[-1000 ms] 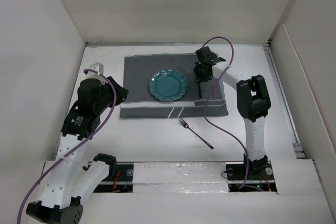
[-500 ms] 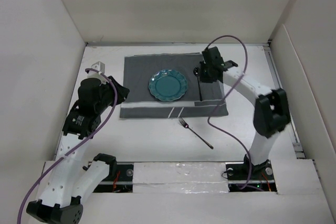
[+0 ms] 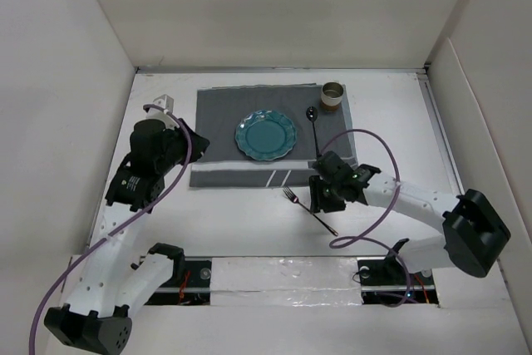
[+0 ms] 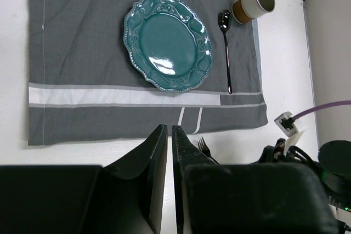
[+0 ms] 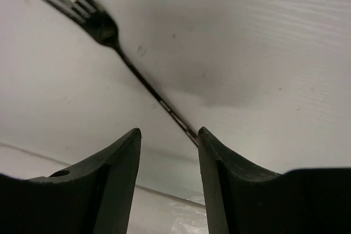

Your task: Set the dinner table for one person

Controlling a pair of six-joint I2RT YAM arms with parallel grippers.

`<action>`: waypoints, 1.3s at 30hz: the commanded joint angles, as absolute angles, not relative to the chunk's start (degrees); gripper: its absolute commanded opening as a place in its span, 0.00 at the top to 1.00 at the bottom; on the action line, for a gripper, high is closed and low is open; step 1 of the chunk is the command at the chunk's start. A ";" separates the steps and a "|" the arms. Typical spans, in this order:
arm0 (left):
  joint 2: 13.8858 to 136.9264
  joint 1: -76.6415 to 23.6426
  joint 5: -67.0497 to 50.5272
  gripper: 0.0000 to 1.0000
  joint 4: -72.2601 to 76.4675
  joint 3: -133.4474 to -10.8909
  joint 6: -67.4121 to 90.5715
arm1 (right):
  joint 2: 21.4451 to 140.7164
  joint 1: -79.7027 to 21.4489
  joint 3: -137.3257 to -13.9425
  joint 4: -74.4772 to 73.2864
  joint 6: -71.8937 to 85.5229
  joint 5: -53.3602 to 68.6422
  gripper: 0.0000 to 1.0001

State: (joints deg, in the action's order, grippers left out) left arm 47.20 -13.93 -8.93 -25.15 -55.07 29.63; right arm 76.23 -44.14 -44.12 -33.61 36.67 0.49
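Looks like we're on the fork step rn. The big plain white worktop (image 3: 391,122) carries everything. There's a dark grey striped cloth placemat (image 3: 220,130) towards 12, w/ the teal scalloped ceramic plate (image 3: 266,135) roughly mid-mat. A dark metal spoon (image 3: 315,132) lies on the mat at the plate's 3 o'clock, and a white-and-brown cup (image 3: 332,94) stands at the mat's 1 o'clock corner. The thin metal fork (image 3: 309,211) lies off the mat on bare worktop, approx 5 o'clock from the plate, tines pointing to 10. Right pincer (image 5: 167,135) is low over it, fingers about half open either side of the handle, gripping nothing yet. Left pincer (image 4: 169,135) hangs by the mat's 9 o'clock edge, fingers pressed nearly together, nothing in them. Imo next: drop, squeeze the handle (thin + flat on the surface, so easy to miss), then carry it to the plate's 9 o'clock.
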 commanded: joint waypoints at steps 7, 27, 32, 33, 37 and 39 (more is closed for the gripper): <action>46.23 -14.24 -10.46 0.93 -23.38 -55.64 28.56 | 85.69 -50.00 -51.32 -35.86 33.67 -8.35 0.50; 40.78 -14.24 -9.14 0.91 -29.79 -59.41 31.99 | 89.46 -62.23 -74.51 -39.38 37.27 -5.44 1.00; 38.59 -14.24 -9.32 0.81 -33.74 -62.22 34.89 | 102.45 -59.51 -96.47 -39.28 37.00 -8.69 1.00; 37.89 -14.24 -8.97 0.80 -36.19 -62.31 36.28 | 108.05 -59.50 -99.98 -39.90 36.83 -8.88 1.00; 32.00 -14.24 -7.65 0.68 -41.03 -62.22 38.84 | 121.50 -57.57 -117.30 -41.74 35.25 -8.88 1.00; 29.80 -14.24 -7.12 0.67 -43.40 -63.01 39.55 | 126.71 -56.96 -127.58 -43.75 35.16 -9.40 1.00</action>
State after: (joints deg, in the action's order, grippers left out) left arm 32.75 -13.93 -8.34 -38.85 -60.07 36.99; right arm 121.23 -57.89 -119.66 -40.58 36.18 -7.79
